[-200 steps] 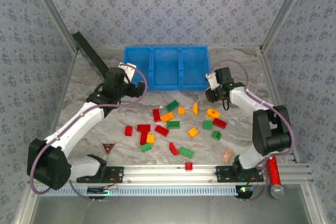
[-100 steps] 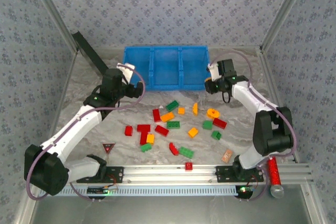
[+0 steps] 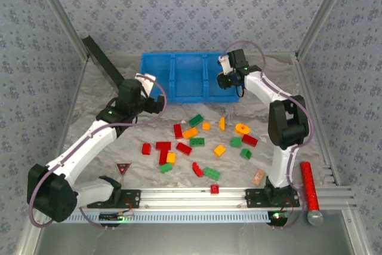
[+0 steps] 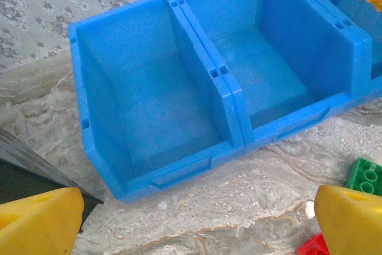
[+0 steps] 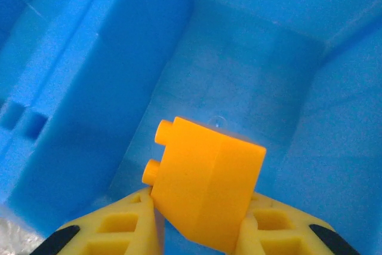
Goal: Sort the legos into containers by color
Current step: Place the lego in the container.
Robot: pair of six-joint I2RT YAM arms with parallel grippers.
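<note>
Overall: marbled tabletop (image 3: pixel 262 147), legos (image 3: pixel 197 141) scattered; wallpapered walls (image 3: pixel 191 10).

Lab booth: aluminium frame (image 3: pixel 323 13), patterned walls (image 3: pixel 197 10)

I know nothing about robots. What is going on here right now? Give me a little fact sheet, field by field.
Right end effector: shut on an orange brick, held over the right compartment of the blue tray
Left end effector: open, holding nothing, near the tray's front left
Tray contents: left and middle compartments bare
Loose bricks: red, green and orange, scattered on the table in front of the tray
Other items: red triangular sign, tan block
</note>
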